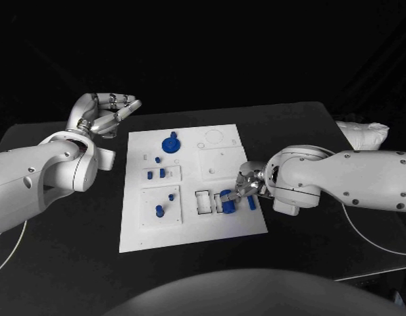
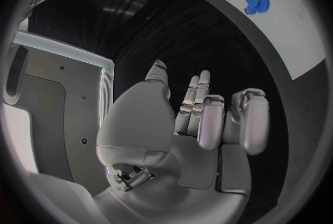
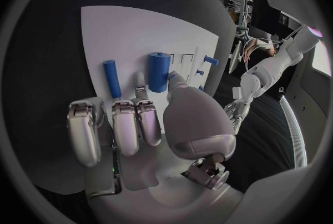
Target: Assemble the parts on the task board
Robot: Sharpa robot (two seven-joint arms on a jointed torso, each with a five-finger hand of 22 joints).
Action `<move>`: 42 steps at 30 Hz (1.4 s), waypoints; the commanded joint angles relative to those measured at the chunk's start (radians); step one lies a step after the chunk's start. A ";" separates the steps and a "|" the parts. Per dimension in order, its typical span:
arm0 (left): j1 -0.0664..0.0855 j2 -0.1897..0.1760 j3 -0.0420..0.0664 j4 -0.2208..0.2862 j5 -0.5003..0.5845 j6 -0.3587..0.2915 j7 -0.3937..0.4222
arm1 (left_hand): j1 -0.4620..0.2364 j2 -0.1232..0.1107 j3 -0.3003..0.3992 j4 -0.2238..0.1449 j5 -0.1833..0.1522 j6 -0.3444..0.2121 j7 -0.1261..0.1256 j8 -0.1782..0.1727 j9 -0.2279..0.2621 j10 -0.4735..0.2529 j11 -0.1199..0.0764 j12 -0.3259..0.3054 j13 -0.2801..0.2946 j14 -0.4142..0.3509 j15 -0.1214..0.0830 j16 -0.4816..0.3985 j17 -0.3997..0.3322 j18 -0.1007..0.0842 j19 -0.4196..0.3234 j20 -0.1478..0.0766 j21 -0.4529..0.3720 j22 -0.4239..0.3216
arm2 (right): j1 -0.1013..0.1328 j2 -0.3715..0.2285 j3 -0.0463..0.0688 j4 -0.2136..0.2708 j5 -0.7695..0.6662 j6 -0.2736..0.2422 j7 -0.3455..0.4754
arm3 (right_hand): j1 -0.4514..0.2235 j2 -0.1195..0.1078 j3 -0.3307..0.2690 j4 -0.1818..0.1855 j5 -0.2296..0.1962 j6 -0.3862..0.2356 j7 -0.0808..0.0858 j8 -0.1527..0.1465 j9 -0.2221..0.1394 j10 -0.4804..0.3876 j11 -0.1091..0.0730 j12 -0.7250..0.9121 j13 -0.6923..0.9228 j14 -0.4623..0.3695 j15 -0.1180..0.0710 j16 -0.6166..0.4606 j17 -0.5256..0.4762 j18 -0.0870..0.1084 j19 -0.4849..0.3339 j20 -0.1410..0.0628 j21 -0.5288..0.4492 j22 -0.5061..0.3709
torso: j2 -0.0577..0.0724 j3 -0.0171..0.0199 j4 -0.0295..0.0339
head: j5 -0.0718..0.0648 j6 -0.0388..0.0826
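At lower centre of the head view, the right silver hand (image 1: 247,184) pinches a short blue plastic cylinder (image 3: 158,71) over the flat white task board (image 1: 212,227), probably aligning it with a slot. The left silver hand (image 1: 108,110), fingers curled in on nothing, waits upper left, off the board.

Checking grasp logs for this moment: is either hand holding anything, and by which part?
The right hand pinches a short blue cylinder part at its near end, over the white task board. The left hand holds nothing.
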 commanded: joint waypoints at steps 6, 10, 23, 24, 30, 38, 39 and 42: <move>0.000 -0.001 0.001 0.007 0.002 0.016 0.004 | -0.003 0.009 -0.004 0.000 0.007 0.000 0.002 -0.004 -0.001 -0.005 0.002 -0.003 0.000 0.023 0.001 -0.002 0.080 0.006 0.010 0.002 0.002 0.225 | -0.019 0.026 -0.007 -0.020 -0.025 0.047 -0.079 | 0.026 0.023 0.029 -0.029 -0.038 -0.020 0.001 -0.003 -0.193 0.103 0.009 0.004 0.261 0.105 0.011 0.004 0.264 -0.007 0.105 0.007 0.004 0.263 | 0.000 0.0003 -0.0004 | 0.000 0.000; 0.000 -0.002 0.001 0.008 0.002 0.016 0.004 | -0.003 0.009 -0.004 0.000 0.007 0.000 0.002 -0.004 -0.001 -0.005 0.002 -0.003 0.000 0.023 0.001 -0.002 0.080 0.006 0.010 0.002 0.002 0.225 | -0.021 0.032 -0.007 -0.022 -0.025 0.042 -0.077 | 0.038 0.021 0.037 -0.046 -0.059 -0.026 0.003 -0.006 -0.190 0.103 0.011 0.004 0.261 0.105 0.013 0.004 0.264 -0.007 0.105 0.008 0.004 0.263 | 0.000 -0.0001 0.0001 | -0.001 0.000; 0.000 -0.004 0.001 0.008 0.002 0.017 0.003 | -0.003 0.009 -0.004 0.000 0.007 0.000 0.002 -0.004 -0.001 -0.005 0.002 -0.003 0.000 0.023 0.001 -0.002 0.080 0.006 0.010 0.002 0.002 0.225 | -0.023 0.048 -0.007 -0.032 -0.024 0.032 -0.072 | 0.138 0.053 0.111 -0.128 -0.021 -0.049 0.011 -0.029 -0.202 0.103 0.018 0.004 0.261 0.105 0.016 0.004 0.264 -0.007 0.105 0.012 0.004 0.263 | -0.001 0.0000 -0.0002 | -0.002 0.000; 0.000 -0.003 0.001 0.008 0.002 0.017 0.002 | -0.003 0.009 -0.004 0.000 0.007 0.000 0.002 -0.004 -0.001 -0.005 0.002 -0.003 0.000 0.023 0.001 -0.002 0.080 0.006 0.010 0.002 0.002 0.225 | -0.023 0.048 -0.007 -0.032 -0.023 0.029 -0.071 | 0.157 0.060 0.125 -0.141 -0.008 -0.048 0.010 -0.031 -0.204 0.103 0.018 0.004 0.261 0.105 0.014 0.004 0.264 -0.007 0.105 0.011 0.004 0.263 | -0.001 -0.0001 -0.0002 | -0.003 0.000; 0.000 -0.004 0.001 0.006 0.002 0.018 0.001 | -0.003 0.009 -0.004 0.000 0.007 0.000 0.002 -0.004 -0.001 -0.005 0.002 -0.003 0.000 0.023 0.001 -0.002 0.080 0.006 0.010 0.002 0.002 0.225 | -0.024 0.040 -0.007 -0.026 -0.003 -0.028 -0.042 | 0.229 0.065 0.250 -0.224 0.051 0.007 0.005 -0.090 -0.263 0.103 0.014 0.004 0.261 0.105 0.013 0.004 0.264 -0.007 0.105 0.008 0.004 0.263 | 0.000 0.0002 -0.0006 | 0.000 0.000; 0.000 -0.004 0.001 0.004 0.002 0.019 0.001 | -0.002 0.009 -0.004 0.000 0.007 0.000 0.002 -0.004 -0.001 -0.005 0.002 -0.003 0.000 0.024 0.000 -0.002 0.080 0.006 0.010 0.002 0.002 0.225 | -0.025 0.023 -0.007 -0.015 0.091 -0.131 0.014 | 0.215 0.030 0.319 -0.262 0.046 0.072 -0.012 -0.144 -0.322 0.103 0.000 0.004 0.261 0.105 0.004 0.004 0.264 -0.007 0.105 0.001 0.004 0.263 | 0.000 0.0012 -0.0001 | 0.005 0.000; 0.000 -0.004 0.001 0.004 0.002 0.019 0.001 | -0.002 0.010 -0.004 0.000 0.007 0.000 0.002 -0.004 -0.001 -0.005 0.002 -0.003 0.000 0.024 0.000 -0.002 0.080 0.006 0.011 0.002 0.002 0.225 | -0.025 0.020 -0.007 -0.014 0.110 -0.142 0.021 | 0.214 0.026 0.324 -0.266 0.046 0.077 -0.015 -0.149 -0.327 0.103 -0.003 0.004 0.261 0.105 0.003 0.004 0.264 -0.007 0.105 -0.001 0.004 0.263 | -0.001 0.0006 -0.0007 | 0.006 0.000; 0.000 -0.005 0.001 0.003 0.002 0.019 0.000 | -0.002 0.010 -0.004 0.000 0.007 0.000 0.002 -0.004 -0.001 -0.005 0.002 -0.003 0.000 0.024 0.000 -0.002 0.080 0.006 0.011 0.002 0.002 0.225 | -0.025 0.008 -0.007 -0.008 0.168 -0.173 0.044 | 0.207 0.021 0.340 -0.273 0.047 0.099 -0.021 -0.159 -0.340 0.103 -0.008 0.004 0.261 0.105 -0.002 0.004 0.264 -0.007 0.105 -0.004 0.004 0.263 | 0.000 -0.0004 0.0003 | 0.007 0.000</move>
